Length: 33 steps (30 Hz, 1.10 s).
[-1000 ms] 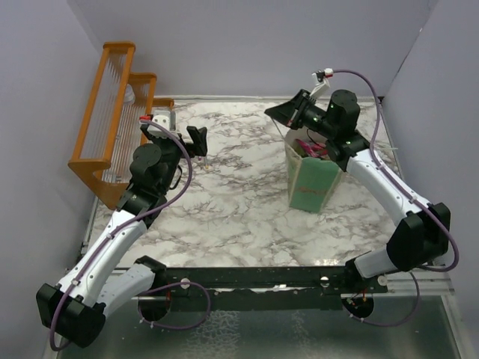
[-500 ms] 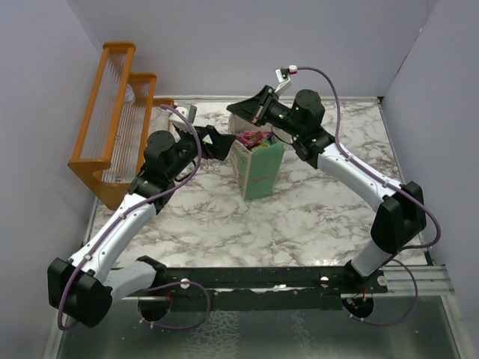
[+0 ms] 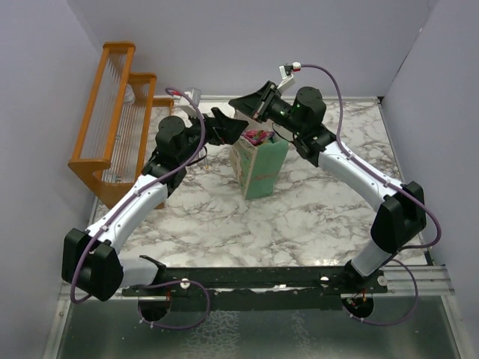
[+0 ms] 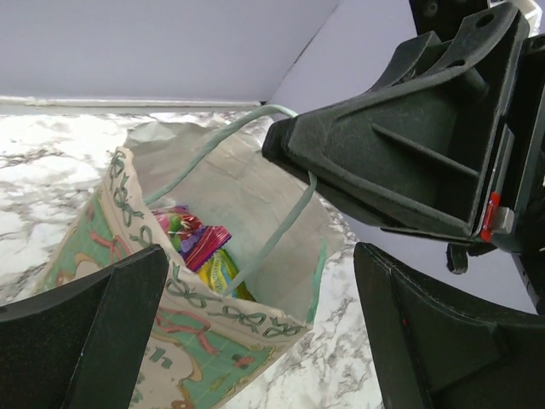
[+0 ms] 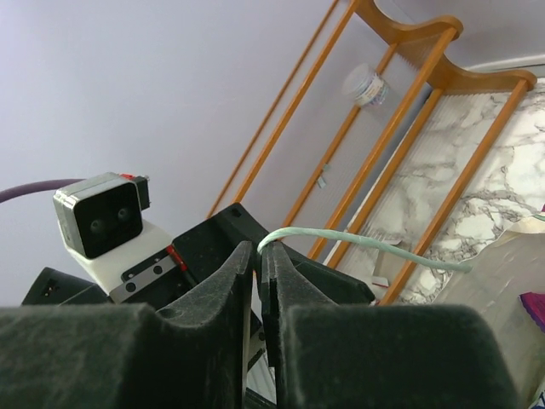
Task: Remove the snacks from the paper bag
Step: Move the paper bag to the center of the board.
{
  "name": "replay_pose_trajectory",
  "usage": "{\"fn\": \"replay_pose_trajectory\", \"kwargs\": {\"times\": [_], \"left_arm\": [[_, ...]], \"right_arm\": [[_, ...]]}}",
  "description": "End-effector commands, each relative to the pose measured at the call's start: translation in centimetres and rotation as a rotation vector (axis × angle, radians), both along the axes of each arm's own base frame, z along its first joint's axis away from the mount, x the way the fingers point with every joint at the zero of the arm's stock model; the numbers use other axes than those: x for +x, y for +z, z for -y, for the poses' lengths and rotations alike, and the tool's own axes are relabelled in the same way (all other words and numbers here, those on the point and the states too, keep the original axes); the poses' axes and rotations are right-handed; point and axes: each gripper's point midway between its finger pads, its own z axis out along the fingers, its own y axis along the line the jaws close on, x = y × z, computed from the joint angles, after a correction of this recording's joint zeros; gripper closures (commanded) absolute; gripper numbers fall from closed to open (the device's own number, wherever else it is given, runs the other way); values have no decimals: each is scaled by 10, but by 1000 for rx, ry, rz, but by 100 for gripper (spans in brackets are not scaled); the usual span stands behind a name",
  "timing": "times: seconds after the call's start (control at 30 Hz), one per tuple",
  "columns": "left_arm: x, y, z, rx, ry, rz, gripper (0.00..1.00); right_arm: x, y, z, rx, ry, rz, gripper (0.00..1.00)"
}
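The mint-green paper bag [image 3: 260,170] stands upright mid-table with its mouth open. Inside lie the snacks [image 3: 258,137], crinkly packets in pink, purple, green and yellow [image 4: 197,245]. My right gripper [image 3: 238,103] hovers over the bag's left rim, shut on the thin string handle [image 5: 366,238], which runs taut from its fingertips [image 5: 258,252] down to the bag. My left gripper [image 3: 230,126] is open just left of the bag's mouth, its fingers [image 4: 111,315] wide apart with nothing between them, looking down into the bag [image 4: 192,345].
An orange wooden rack [image 3: 112,120] stands along the left wall, with a small clear jar on it [image 5: 366,85]. The two grippers sit close together above the bag. Marble tabletop [image 3: 329,217] stretches right and in front of the bag.
The right gripper has carried the bag by its handle from the right side to the middle. The left arm has reached right and forward, ending beside the bag's mouth.
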Motion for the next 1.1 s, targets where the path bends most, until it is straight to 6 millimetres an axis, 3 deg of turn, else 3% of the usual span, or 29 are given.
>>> {"fn": "replay_pose_trajectory", "kwargs": {"times": [0.0, 0.17, 0.27, 0.37, 0.5, 0.6, 0.8, 0.93, 1.07], "left_arm": [[-3, 35, 14, -101, -80, 54, 7], [4, 35, 17, -106, -81, 48, 9], [7, 37, 21, -115, -94, 45, 9], [10, 38, 26, -129, -112, 42, 9], [18, 34, 36, -136, -147, 18, 12], [21, 36, 39, -143, -153, 18, 14], [23, 37, 45, -136, -191, -13, 17], [22, 39, 47, -123, -229, -40, 24], [24, 47, 42, -138, -237, -46, 36]], "right_arm": [[5, 27, 2, 26, -36, 79, 87], [3, 32, 2, -21, -25, 113, 71], [2, 36, 7, -49, -47, 136, 49], [1, 39, 19, -87, -99, 158, 37], [1, 48, 51, -143, -248, 186, 22], [-3, 58, 91, -211, -416, 223, 3], [-25, 54, 165, -446, -659, 299, 1], [-60, 43, 210, -520, -750, 295, 1], [-90, 26, 239, -520, -796, 285, 1]]}}
